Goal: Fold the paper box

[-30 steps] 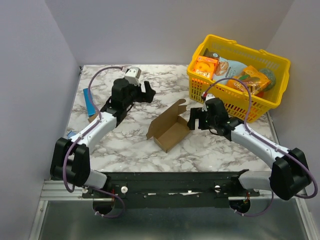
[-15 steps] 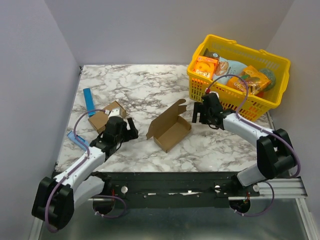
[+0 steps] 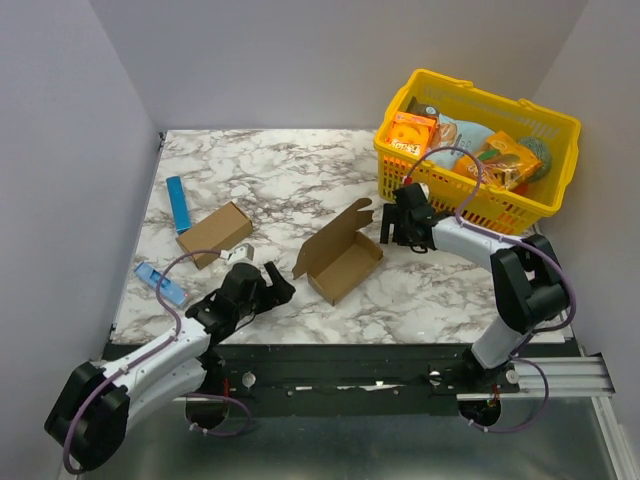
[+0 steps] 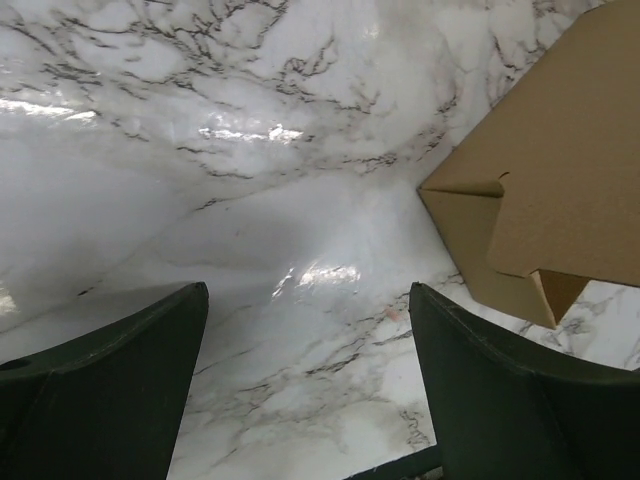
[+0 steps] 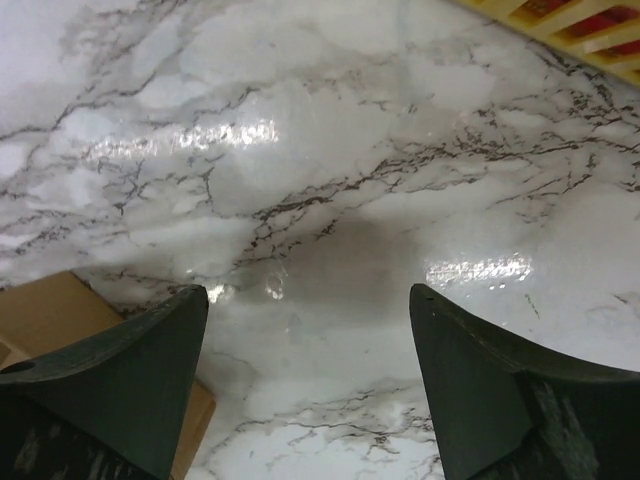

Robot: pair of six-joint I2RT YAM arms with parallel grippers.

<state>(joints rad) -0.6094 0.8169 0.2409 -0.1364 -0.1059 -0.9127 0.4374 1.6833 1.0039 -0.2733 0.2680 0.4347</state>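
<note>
At the far left of the marble table (image 3: 300,170), a blue strip (image 3: 178,204) lies close to the left wall, and a paler blue flat item (image 3: 160,284) lies nearer the front edge. Just right of the strip we find a small closed brown carton (image 3: 214,234), close against its near end. The left gripper (image 3: 264,284) hangs low near the front edge, between that carton and the paper box (image 3: 338,258). Its jaws are spread wide and hold nothing. Its wrist view shows only bare marble between the fingers, with a corner of the paper box off to the upper right. The paper box lies about mid-table as a partly formed open tray, with a flap raised on its far side, and it touches neither gripper. The right gripper (image 3: 394,230) sits just right of the box, jaws likewise wide and empty, with bare marble between its fingers. The yellow basket (image 3: 525,205) stands in the far right corner, close behind this gripper, and holds orange snack boxes (image 3: 410,135) and other packets, limiting room there. Open marble extends beyond the box toward the back wall.
</note>
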